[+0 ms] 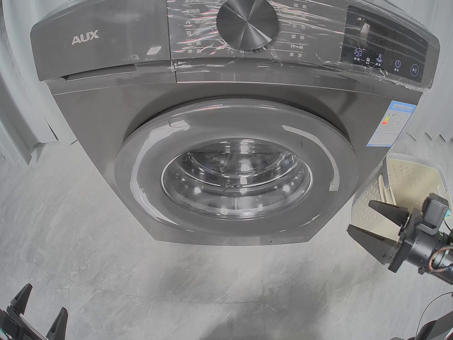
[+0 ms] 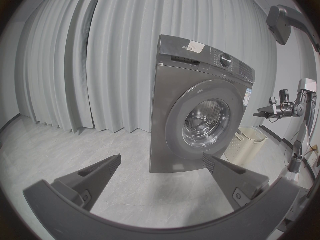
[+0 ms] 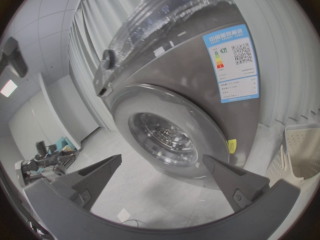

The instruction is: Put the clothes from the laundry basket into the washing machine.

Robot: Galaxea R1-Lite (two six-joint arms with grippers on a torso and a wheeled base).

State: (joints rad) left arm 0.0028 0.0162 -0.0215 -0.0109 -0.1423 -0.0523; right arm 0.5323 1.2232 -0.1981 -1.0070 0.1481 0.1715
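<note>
The dark grey front-loading washing machine [image 1: 236, 95] stands on the pale marbled floor [image 1: 85, 223] with its round glass-windowed door [image 1: 236, 178] shut flush against the front. That is probably the main hazard: if a garment is lifted first, there is nowhere to put it. The door ring looks smooth, and no handle can be made out, so a tool could slip off it.

The cream perforated plastic laundry basket [image 1: 415, 178] sits on the floor just beside the machine's right side. No clothes can be made out in the part of it that shows. It looks light, so a snagged garment might tip or drag it.

The right tool [image 1: 359, 216] hangs near the basket's front, jaws spread and empty. The left tool [image 1: 46, 298] sits low, well apart from the machine, also spread and empty.
</note>
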